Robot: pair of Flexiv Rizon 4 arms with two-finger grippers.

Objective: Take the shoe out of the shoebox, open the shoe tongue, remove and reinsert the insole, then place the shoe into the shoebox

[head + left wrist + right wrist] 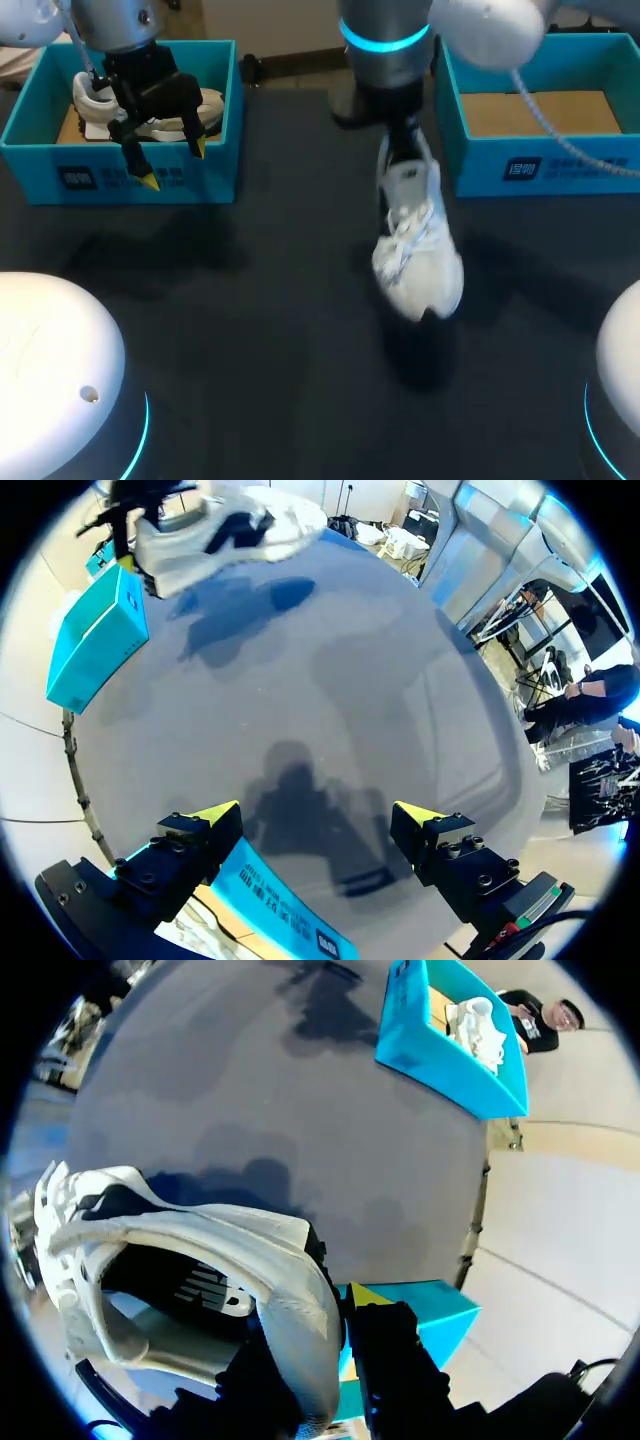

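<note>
— First, the work surface: what condition?

— The table (250, 300) is a flat, dark, matte top. The arms and the raised shoe cast soft shadows on it. Two teal boxes stand at its far side, well apart: the left shoebox (215, 120) and the right shoebox (470, 150).

— Location of the task item?

— The white shoe (418, 250) hangs toe-down above the middle of the table, clear of the surface, near the right shoebox. The right gripper (402, 160) is clamped on its heel collar. In the right wrist view one yellow fingertip (365, 1295) shows outside the collar; the other is hidden behind the shoe.

— Status of the other tool?

— The left gripper (172, 165) hovers over the front wall of the left shoebox, its fingers spread apart with nothing between them. The left wrist view confirms this: only the box edge and the table show beyond the two tips.

— Box contents?

— The left shoebox holds a second shoe (95, 100), pale with cream parts. The right shoebox shows a bare brown cardboard floor.

— Markings?

— Each box front carries a dark label (78, 178) with dark print beside it. The insole of the white shoe bears white print. None of it is transcribed here.
</note>
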